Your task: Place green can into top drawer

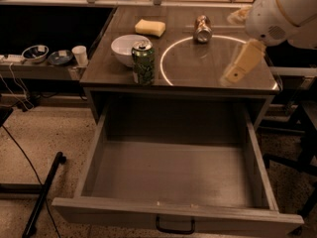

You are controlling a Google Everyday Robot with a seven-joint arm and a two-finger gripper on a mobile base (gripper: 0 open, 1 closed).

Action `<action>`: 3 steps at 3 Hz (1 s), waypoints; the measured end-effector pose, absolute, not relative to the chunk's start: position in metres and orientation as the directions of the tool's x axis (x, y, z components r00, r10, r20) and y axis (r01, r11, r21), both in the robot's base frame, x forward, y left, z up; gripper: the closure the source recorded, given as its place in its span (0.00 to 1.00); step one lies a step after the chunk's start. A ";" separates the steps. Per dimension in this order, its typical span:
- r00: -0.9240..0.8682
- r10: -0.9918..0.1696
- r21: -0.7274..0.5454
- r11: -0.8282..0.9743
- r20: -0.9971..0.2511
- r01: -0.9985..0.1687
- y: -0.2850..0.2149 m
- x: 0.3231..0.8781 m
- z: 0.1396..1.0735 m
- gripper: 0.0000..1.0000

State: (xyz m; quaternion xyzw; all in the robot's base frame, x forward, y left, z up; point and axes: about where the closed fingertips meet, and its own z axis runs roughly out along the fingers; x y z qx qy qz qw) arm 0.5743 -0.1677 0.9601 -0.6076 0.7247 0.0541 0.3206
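On the dark tabletop (106,66), the mottled green drink can (143,62) stands near the front edge, left of centre, the white round bowl (125,47) just behind it. The yellow sponge (150,27) and the brownish-silver can (202,29) lie by the back edge. The cream gripper (242,63) hangs over the right edge. The grey wooden top drawer (173,175) juts out below the front edge.
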 end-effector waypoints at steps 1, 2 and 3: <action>0.005 -0.732 -0.296 0.269 -0.681 -0.917 -0.147 0.611 0.941 0.00; 0.062 -0.617 -0.254 0.229 -0.785 -0.940 -0.113 0.634 0.927 0.00; 0.097 -0.555 -0.216 0.152 -0.826 -0.964 -0.070 0.644 0.916 0.00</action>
